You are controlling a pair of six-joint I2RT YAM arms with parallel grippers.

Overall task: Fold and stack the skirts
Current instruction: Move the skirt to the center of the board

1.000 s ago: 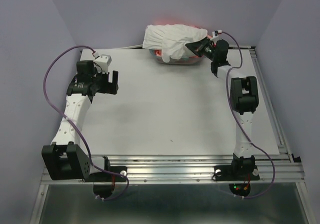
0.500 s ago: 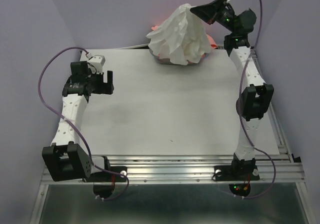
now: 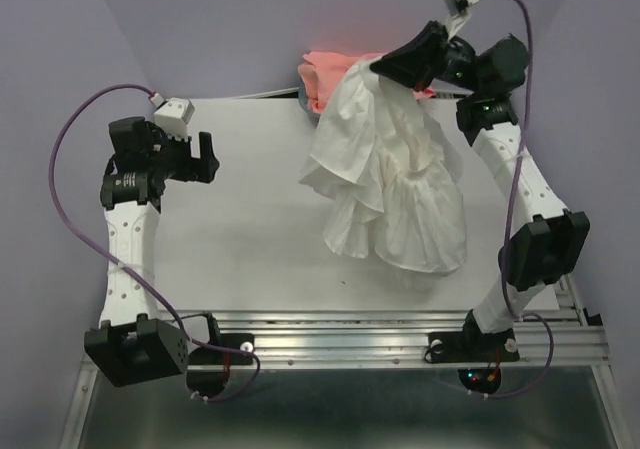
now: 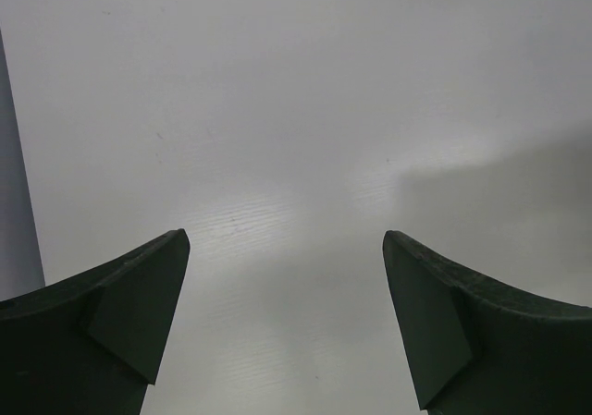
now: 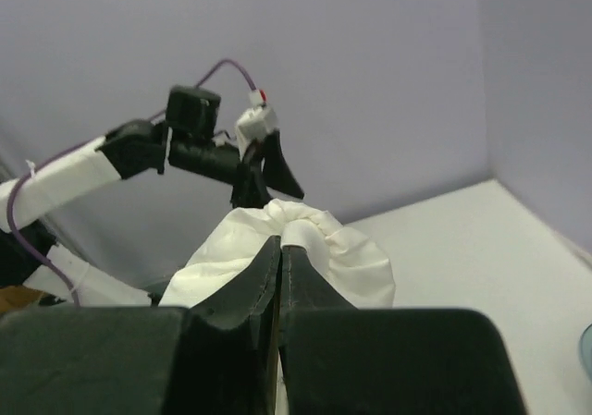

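My right pincer point(image 3: 385, 66) is clamping the white pleated cloth skirt point(image 3: 390, 189), which is hanging lengthwise below it; my left pincer point(image 3: 212, 157), fingers spread, is hovering well apart leftward.

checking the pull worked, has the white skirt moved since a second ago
Yes. The white skirt, pinched by the right gripper, has been lifted up and now hangs down over the far part of the table, uncovering the pink skirt.

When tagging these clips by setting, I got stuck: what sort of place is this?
Most likely a robot lab test cell: plain lavender walls box in a white table, and the left arm and right arm are bolted to an aluminium rail frame at its near edge.
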